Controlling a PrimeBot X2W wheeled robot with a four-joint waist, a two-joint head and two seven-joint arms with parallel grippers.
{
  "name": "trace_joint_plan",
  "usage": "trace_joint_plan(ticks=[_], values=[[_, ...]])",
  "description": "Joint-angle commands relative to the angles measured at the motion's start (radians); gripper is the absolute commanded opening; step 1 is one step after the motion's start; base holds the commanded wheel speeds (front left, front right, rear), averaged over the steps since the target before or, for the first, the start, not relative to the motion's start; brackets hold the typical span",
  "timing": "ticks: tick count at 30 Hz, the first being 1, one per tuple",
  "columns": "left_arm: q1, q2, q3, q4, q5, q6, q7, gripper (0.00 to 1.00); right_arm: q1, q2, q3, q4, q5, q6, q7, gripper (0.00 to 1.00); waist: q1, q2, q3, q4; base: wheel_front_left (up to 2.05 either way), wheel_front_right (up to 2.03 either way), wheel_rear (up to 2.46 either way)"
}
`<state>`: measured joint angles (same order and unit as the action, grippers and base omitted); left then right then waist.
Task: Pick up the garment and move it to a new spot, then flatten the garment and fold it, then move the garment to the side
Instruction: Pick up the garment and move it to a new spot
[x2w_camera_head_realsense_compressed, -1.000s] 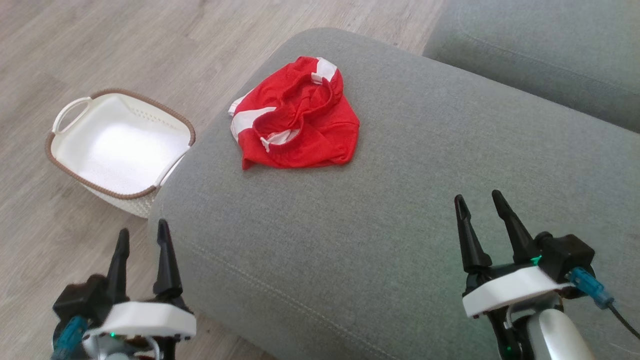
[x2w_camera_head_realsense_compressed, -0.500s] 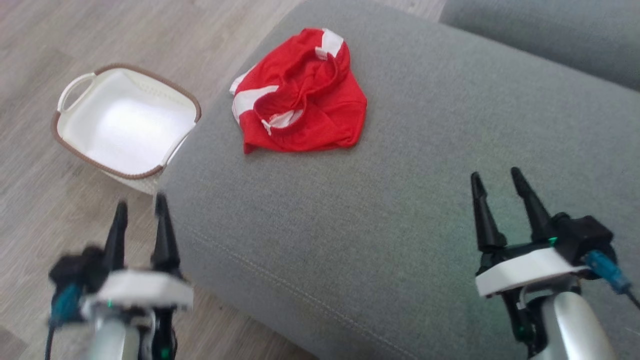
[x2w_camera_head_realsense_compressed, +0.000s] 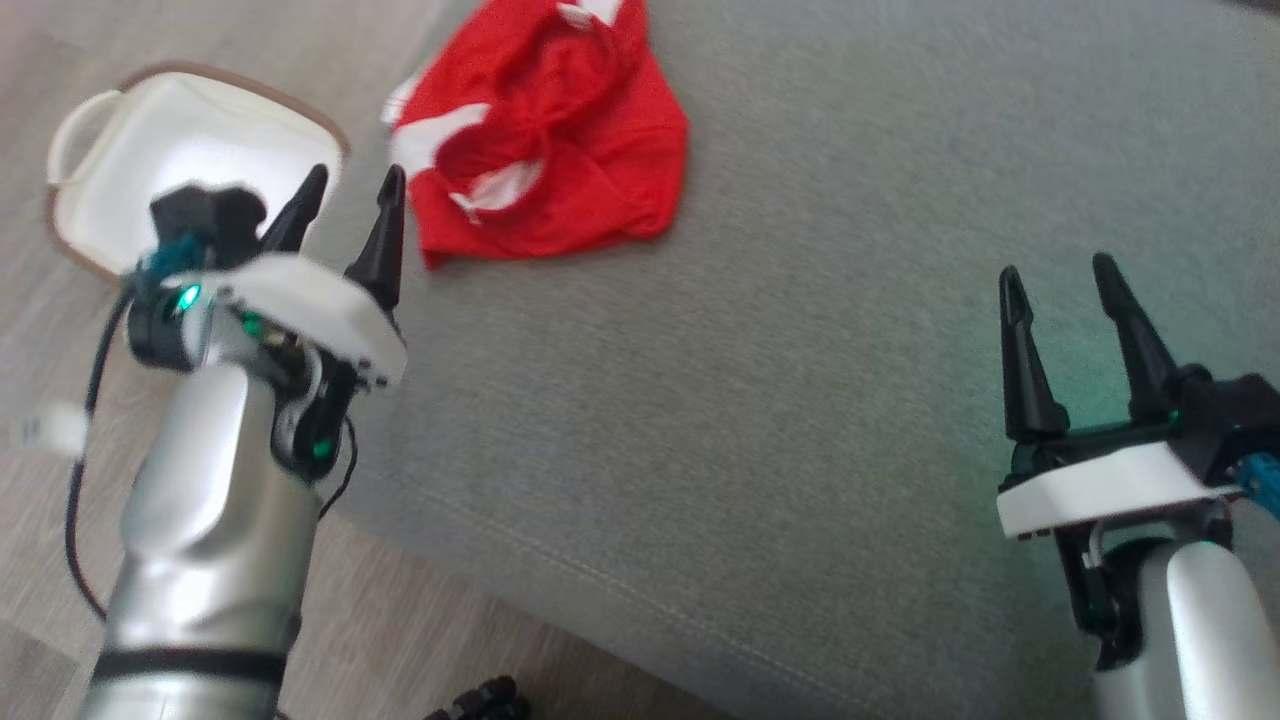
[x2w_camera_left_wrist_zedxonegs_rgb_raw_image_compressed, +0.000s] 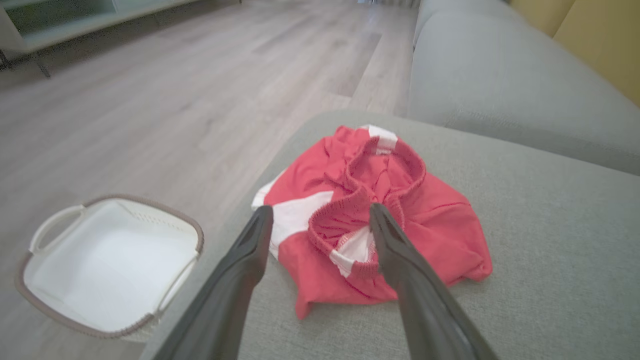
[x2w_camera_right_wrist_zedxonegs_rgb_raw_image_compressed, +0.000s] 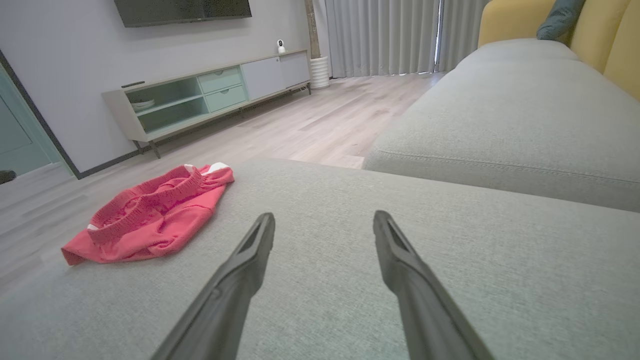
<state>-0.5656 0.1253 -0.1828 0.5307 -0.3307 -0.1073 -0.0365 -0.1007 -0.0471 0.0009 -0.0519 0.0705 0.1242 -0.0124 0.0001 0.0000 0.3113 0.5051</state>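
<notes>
The red garment (x2w_camera_head_realsense_compressed: 545, 150), with white patches and a ribbed waistband, lies crumpled in a loose heap at the upper centre of the head view, on the far-left corner area of a grey sofa cushion (x2w_camera_head_realsense_compressed: 760, 420). In the left wrist view its waistband gapes upward in a ring, and a white patch shows on the left side of the heap. The left gripper (x2w_camera_head_realsense_compressed: 352, 180) stands at the upper left of the head view, raised on its silver forearm, its two dark fingers spread apart and holding nothing; their tips point up the frame and lie just left of the garment's lower left edge, without touching it. In the left wrist view the same fingers frame the waistband from below, with the cloth showing in the gap between them. The right gripper (x2w_camera_head_realsense_compressed: 1057, 272) is at the lower right of the head view, above bare cushion and well apart from the garment, its fingers likewise spread and empty. A white basket (x2w_camera_head_realsense_compressed: 150, 140) with a brown rim and a loop handle sits on the pale wood floor (x2w_camera_head_realsense_compressed: 440, 640) at the upper left, close against the cushion's side and partly behind the left gripper. In the right wrist view a second grey cushion (x2w_camera_right_wrist_zedxonegs_rgb_raw_image_compressed: 520, 115) fills the upper right, and a low cabinet (x2w_camera_right_wrist_zedxonegs_rgb_raw_image_compressed: 210, 95) stands against the far wall.
</notes>
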Motion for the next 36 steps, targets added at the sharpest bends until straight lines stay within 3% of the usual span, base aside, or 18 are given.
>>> trace_joint_plan(ticks=[1, 8, 15, 16, 17, 18, 19, 28, 36], values=[[-0.078, 0.033, 0.022, 0.041, -0.029, -0.010, 0.036, 1.00, -0.035, -0.003, 0.026, -0.054, -0.018, 0.007, 0.011, 1.00, -0.0001, 0.0000, 0.055, -0.050, 0.00, 0.00, 0.00], [-0.214, 0.044, 0.005, 0.274, -0.078, -0.019, 0.094, 1.00, -0.052, -0.003, 0.023, -0.124, -0.057, 0.007, 0.049, 1.00, -0.0001, 0.0000, 0.121, -0.101, 0.00, 0.00, 0.00], [-0.271, 0.050, -0.005, 0.400, -0.098, -0.022, 0.073, 1.00, -0.056, -0.003, 0.019, -0.156, -0.069, 0.007, 0.061, 1.00, -0.0001, 0.0000, 0.147, -0.124, 0.00, 0.00, 0.00], [-0.278, 0.051, -0.007, 0.417, -0.101, -0.022, 0.067, 0.91, -0.057, -0.003, 0.020, -0.158, -0.069, 0.007, 0.061, 1.00, -0.0001, 0.0000, 0.148, -0.126, 0.00, 0.00, 0.00], [-0.285, 0.051, -0.008, 0.431, -0.104, -0.022, 0.060, 0.46, -0.057, -0.003, 0.021, -0.159, -0.068, 0.007, 0.061, 1.00, -0.0001, 0.0000, 0.149, -0.129, 0.00, 0.00, 0.00], [-0.291, 0.051, -0.010, 0.445, -0.106, -0.022, 0.054, 0.18, -0.058, -0.003, 0.022, -0.159, -0.067, 0.007, 0.060, 1.00, -0.0001, 0.0000, 0.150, -0.131, 0.00, 0.00, 0.00], [-0.297, 0.052, -0.013, 0.458, -0.109, -0.022, 0.048, 0.00, -0.059, -0.003, 0.022, -0.158, -0.065, 0.007, 0.059, 1.00, -0.0001, 0.0000, 0.150, -0.133, 0.00, 0.00, 0.00], [-0.370, 0.097, -0.043, 0.513, -0.079, -0.022, -0.055, 0.00, -0.067, -0.003, 0.023, -0.115, -0.026, 0.007, 0.012, 1.00, -0.0001, 0.0000, 0.084, -0.154, 0.00, 0.00, 0.00], [-0.450, 0.158, -0.096, 0.464, -0.026, -0.022, -0.112, 0.00, -0.055, -0.003, 0.018, -0.040, 0.035, 0.007, -0.051, 1.00, -0.0001, 0.0000, -0.045, -0.207, 0.00, 0.00, 0.00]])
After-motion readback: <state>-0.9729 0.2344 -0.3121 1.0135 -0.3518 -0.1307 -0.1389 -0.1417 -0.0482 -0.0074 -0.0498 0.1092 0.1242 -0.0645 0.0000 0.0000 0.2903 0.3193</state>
